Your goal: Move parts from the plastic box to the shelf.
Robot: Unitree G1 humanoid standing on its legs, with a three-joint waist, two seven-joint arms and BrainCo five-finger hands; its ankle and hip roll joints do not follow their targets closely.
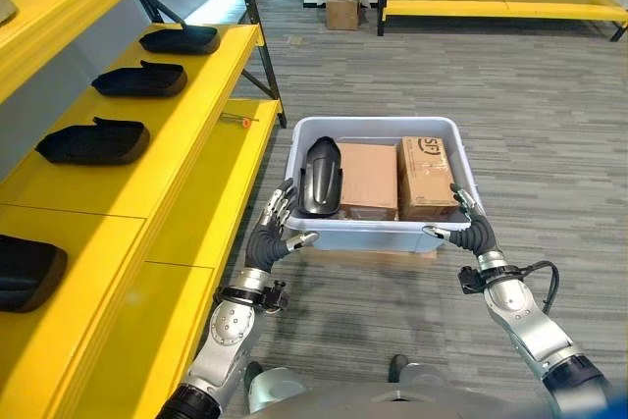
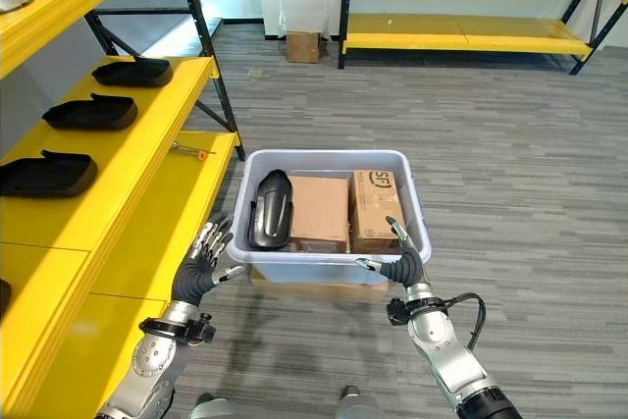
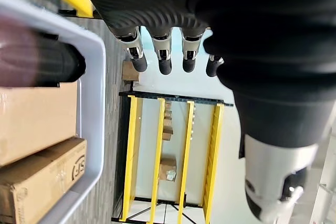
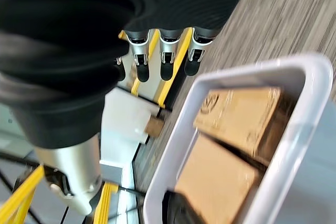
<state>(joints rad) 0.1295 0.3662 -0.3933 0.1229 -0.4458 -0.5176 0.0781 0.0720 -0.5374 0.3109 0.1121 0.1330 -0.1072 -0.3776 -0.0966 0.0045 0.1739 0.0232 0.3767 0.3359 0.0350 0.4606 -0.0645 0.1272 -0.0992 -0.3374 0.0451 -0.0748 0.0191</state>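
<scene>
Pale grey plastic box (image 1: pixel 378 232) on cardboard carton w/ black moulded part (image 1: pixel 318 178) beside two brown cardboard cartons (image 1: pixel 397 179), left robot hand (image 1: pixel 276 230) & right robot hand (image 1: pixel 469 227) at near corners, fingers straight, holding nothing, yellow metal shelf (image 1: pixel 162 159) w/ more black parts (image 1: pixel 94 140).

A pale grey plastic box (image 1: pixel 299 139) is sitting on a cardboard carton just beside the yellow shelf (image 1: pixel 186 134), its open top facing up. One black moulded part (image 1: pixel 319 176) is lying lengthwise inside the plastic box, along the wall nearest the shelf. Four more black parts (image 1: pixel 142 78) of the same kind are resting in a row on the shelf's middle level, well apart from one another.
</scene>
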